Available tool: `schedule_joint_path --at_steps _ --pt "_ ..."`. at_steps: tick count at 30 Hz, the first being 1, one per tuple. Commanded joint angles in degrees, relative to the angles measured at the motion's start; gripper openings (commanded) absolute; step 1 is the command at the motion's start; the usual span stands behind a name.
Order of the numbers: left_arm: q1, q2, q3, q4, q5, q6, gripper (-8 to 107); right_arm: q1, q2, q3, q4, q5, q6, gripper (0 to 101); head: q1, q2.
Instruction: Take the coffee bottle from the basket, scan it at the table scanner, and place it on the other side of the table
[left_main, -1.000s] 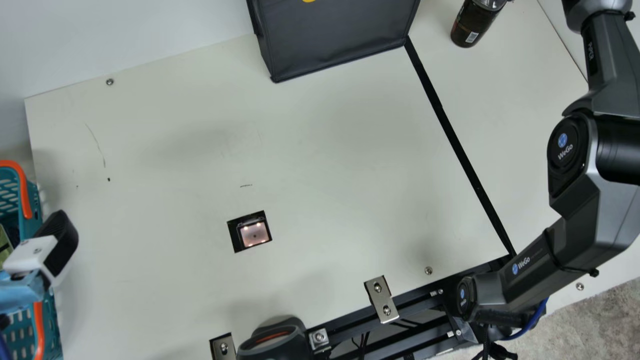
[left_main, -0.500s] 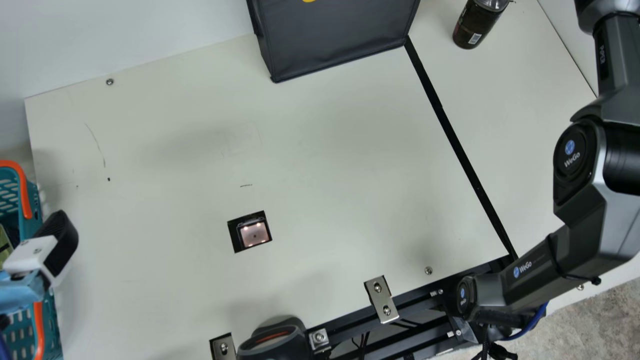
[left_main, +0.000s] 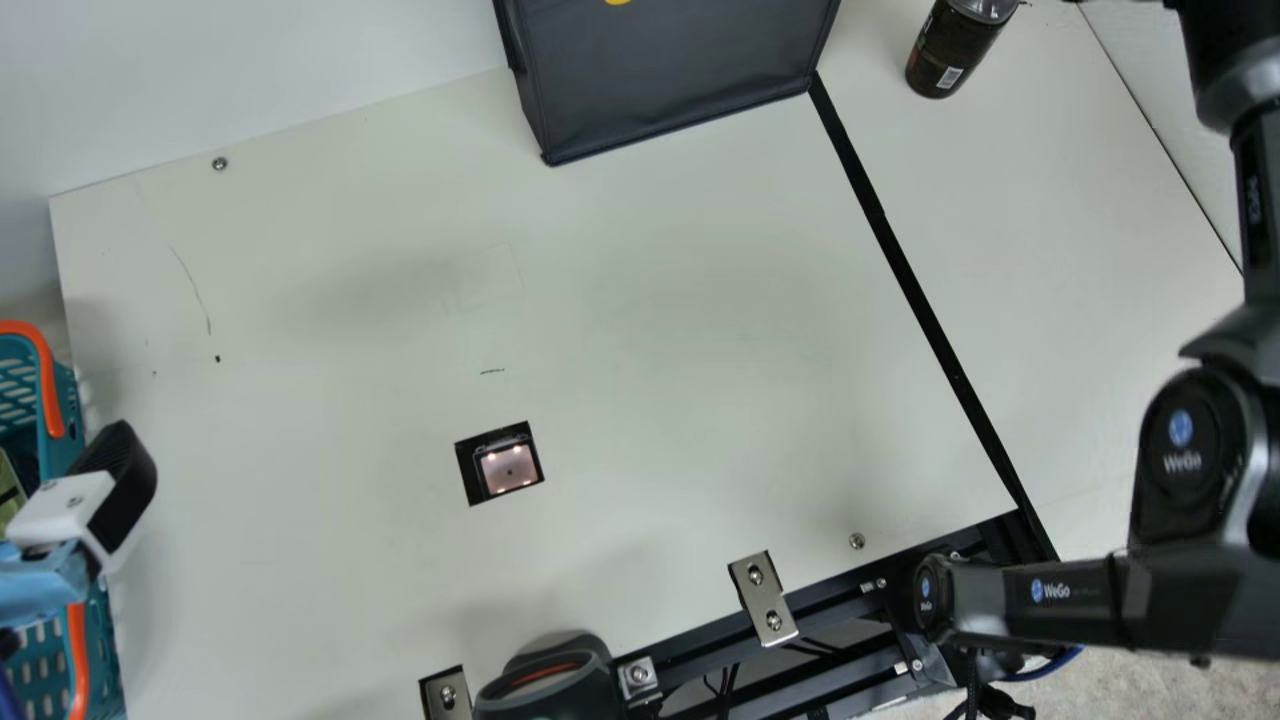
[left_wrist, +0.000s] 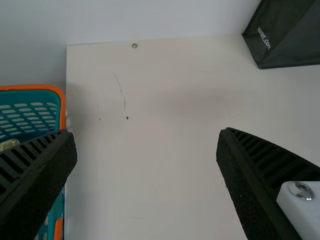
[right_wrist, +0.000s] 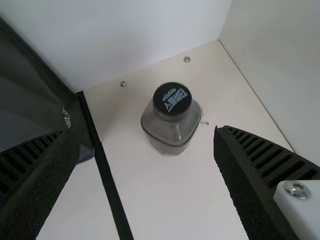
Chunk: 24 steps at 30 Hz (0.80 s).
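The coffee bottle (left_main: 955, 48) stands on the table to the right of the black line, dark-labelled with a clear upper part. Its black cap points up at the camera in the right wrist view, where the bottle (right_wrist: 172, 131) is apart from both fingers of my open right gripper (right_wrist: 146, 142). In the main view my left gripper (left_main: 78, 512) is at the left, over the basket's edge. The left wrist view has my left gripper (left_wrist: 147, 150) open, nothing held, with the teal basket (left_wrist: 30, 120) beside one finger. The table scanner (left_main: 508, 468) is set into the tabletop.
A dark fabric bag (left_main: 670, 75) stands at the back, left of the bottle. Along the front edge are a black frame with metal brackets (left_main: 763, 598) and a dark device (left_main: 548, 682). A side panel (right_wrist: 280, 60) rises past the table's edge near the bottle.
My right arm has drawn away toward the right in the main view. The bottle shifted very slightly right at first, then stayed put. My left arm has kept still.
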Motion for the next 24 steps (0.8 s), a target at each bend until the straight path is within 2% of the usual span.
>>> schedule_joint_path --at_steps 1,7,14,15,18,24 --pt "0.0 0.0 0.0 0.0 0.0 0.0 90 0.49 -5.57 4.14 -0.72 0.18 1.1 95 -1.57 -0.13" --pt "0.0 0.0 0.0 0.0 0.0 0.0 90 2.49 -16.0 11.73 -3.33 1.2 4.89 95 -1.57 -0.13" --pt "0.0 0.0 0.0 0.0 0.0 0.0 90 5.65 -28.16 18.43 -7.16 4.48 10.24 95 -1.57 -0.13" --pt "0.0 0.0 0.0 0.0 0.0 0.0 90 5.19 -23.52 16.91 -6.53 3.93 9.16 95 -1.57 -0.13" --pt "0.0 0.0 0.0 0.0 0.0 0.0 90 5.65 -27.39 18.51 -7.06 5.15 10.33 95 -1.57 -0.13" --pt "-0.48 -2.87 -4.34 6.01 5.78 -5.36 90 10.74 -33.07 17.7 -6.95 11.08 8.97 95 -1.57 7.88"
